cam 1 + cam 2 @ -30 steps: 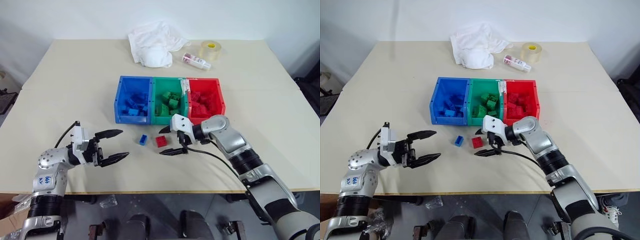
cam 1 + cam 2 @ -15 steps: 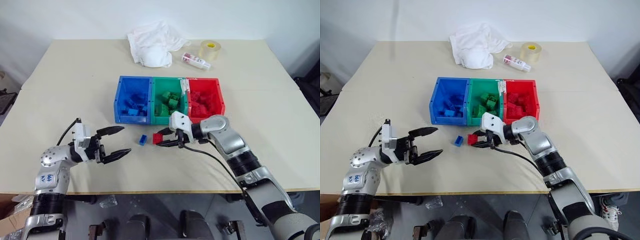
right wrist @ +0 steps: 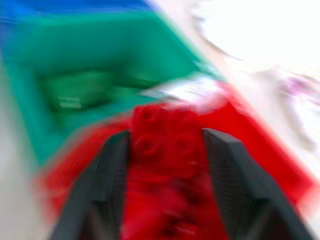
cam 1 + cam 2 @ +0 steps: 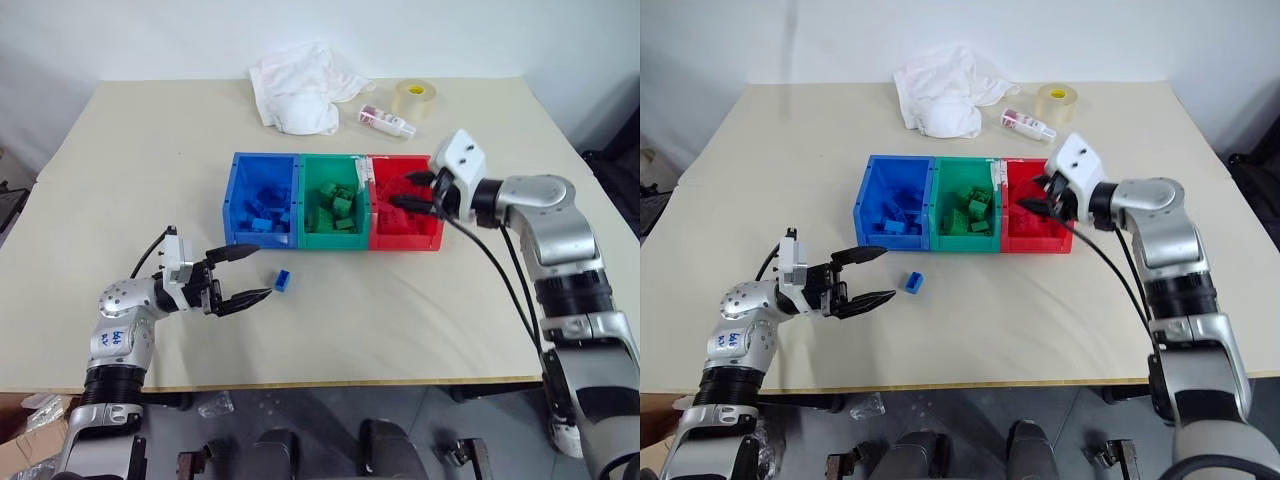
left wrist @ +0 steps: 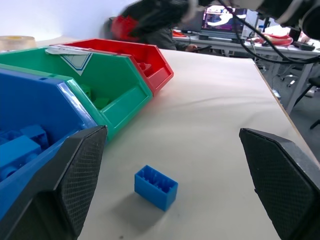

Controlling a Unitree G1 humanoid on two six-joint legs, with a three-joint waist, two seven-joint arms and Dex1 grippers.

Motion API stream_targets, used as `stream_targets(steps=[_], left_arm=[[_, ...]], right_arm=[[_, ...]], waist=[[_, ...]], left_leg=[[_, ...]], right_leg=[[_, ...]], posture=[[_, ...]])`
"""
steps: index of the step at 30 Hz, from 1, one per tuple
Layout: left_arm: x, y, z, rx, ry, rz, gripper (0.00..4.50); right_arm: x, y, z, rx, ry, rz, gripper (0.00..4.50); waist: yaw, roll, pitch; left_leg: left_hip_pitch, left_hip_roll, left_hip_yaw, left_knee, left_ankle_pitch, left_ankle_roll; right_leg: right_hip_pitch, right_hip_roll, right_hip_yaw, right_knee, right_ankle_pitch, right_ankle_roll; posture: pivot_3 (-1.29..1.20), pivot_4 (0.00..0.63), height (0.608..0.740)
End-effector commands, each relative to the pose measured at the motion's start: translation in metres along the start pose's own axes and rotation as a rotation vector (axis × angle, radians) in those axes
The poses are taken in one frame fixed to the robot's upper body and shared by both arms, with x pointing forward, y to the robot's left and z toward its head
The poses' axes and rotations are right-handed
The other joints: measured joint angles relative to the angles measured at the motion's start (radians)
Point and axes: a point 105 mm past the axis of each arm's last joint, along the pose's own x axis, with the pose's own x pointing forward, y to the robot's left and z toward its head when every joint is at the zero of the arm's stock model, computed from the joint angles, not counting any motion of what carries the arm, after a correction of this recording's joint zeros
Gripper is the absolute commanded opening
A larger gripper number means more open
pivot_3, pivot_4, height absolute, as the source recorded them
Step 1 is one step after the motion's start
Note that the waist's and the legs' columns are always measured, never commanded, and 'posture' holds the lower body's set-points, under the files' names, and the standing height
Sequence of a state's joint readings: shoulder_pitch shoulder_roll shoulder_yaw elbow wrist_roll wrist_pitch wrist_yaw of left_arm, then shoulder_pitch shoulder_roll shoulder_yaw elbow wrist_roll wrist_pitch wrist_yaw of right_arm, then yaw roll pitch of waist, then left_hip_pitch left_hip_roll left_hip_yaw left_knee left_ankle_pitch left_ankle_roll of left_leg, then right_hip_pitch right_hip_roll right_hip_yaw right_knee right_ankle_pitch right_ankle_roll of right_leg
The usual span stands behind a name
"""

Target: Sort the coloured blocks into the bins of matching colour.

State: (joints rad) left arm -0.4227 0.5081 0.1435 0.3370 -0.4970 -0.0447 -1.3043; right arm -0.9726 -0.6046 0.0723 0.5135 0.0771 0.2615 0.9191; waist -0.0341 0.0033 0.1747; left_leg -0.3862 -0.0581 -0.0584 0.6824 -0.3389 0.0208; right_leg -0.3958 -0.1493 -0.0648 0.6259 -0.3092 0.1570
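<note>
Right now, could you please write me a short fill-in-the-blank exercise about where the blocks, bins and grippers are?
1. The right gripper holds a ____ block over the red bin.
2. The one block lying loose on the table is ____ in colour.
3. In the row of bins, the green bin sits between the red bin and the ____ bin.
4. The left gripper is ____, with nothing between its fingers.

Missing words: red; blue; blue; open
</note>
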Motion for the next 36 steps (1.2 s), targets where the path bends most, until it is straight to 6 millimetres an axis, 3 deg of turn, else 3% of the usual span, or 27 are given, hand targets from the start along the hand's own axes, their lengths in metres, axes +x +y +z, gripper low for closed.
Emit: stream_targets(steps=[1, 3, 9, 15, 22, 29, 36], left_arm=[[-0.001, 0.002, 0.003, 0.023, -0.007, -0.002, 4.5], [-0.001, 0.003, 0.003, 0.024, -0.007, -0.001, 4.5], [-0.004, 0.001, 0.002, 0.021, -0.003, 0.004, 4.5], [-0.01, -0.003, 0.0, 0.011, 0.01, 0.02, 4.5], [-0.019, -0.008, -0.002, 0.001, 0.031, 0.032, 4.5], [-0.023, -0.012, -0.003, 0.005, 0.077, 0.054, 4.5], [-0.048, -0.027, 0.0, 0.023, 0.311, 0.127, 4.5]], right_arm=[[0.001, -0.007, 0.007, -0.028, -0.03, -0.021, 3.73], [0.001, -0.006, 0.008, -0.036, -0.037, -0.009, 4.37], [-0.02, 0.009, 0.009, -0.055, -0.055, 0.104, 4.44], [-0.082, 0.059, 0.002, -0.025, -0.075, 0.408, 4.44], [-0.148, 0.072, -0.033, 0.041, 0.101, 0.463, 4.44], [-0.149, 0.075, -0.027, 0.058, 0.056, 0.445, 4.44], [-0.141, 0.077, -0.023, 0.049, 0.028, 0.454, 4.44]], waist=[[0.0, 0.0, 0.0], [-0.001, 0.0, 0.0], [0.007, 0.0, 0.0], [0.017, 0.0, 0.0], [0.033, 0.0, 0.0], [0.033, 0.0, 0.0], [0.033, 0.0, 0.0]], left_leg=[[0.0, 0.0, 0.0, 0.0, 0.0, 0.0], [0.0, 0.0, 0.0, 0.0, 0.0, 0.0], [-0.001, 0.0, 0.0, 0.001, 0.0, 0.0], [-0.002, -0.001, -0.002, 0.001, 0.0, 0.001], [0.0, 0.001, 0.001, 0.003, 0.0, 0.001], [0.0, 0.002, 0.003, 0.003, 0.0, 0.001], [0.0, 0.002, 0.003, 0.001, 0.0, 0.001]], right_leg=[[0.0, 0.0, 0.0, 0.0, 0.0, 0.0], [0.0, 0.0, 0.0, 0.0, 0.0, 0.0], [0.0, 0.0, 0.0, 0.0, 0.0, 0.0], [0.001, -0.001, -0.001, -0.001, 0.0, 0.0], [0.003, 0.0, 0.0, -0.003, 0.0, 0.0], [0.003, 0.0, 0.001, -0.004, 0.0, 0.0], [0.003, 0.0, 0.003, -0.005, 0.0, 0.0]], posture=[[0.0, 0.15, 0.74], [0.0, 0.15, 0.74], [0.0, 0.15, 0.74], [0.0, 0.15, 0.74], [0.0, 0.15, 0.74], [0.0, 0.15, 0.74], [0.0, 0.15, 0.74]])
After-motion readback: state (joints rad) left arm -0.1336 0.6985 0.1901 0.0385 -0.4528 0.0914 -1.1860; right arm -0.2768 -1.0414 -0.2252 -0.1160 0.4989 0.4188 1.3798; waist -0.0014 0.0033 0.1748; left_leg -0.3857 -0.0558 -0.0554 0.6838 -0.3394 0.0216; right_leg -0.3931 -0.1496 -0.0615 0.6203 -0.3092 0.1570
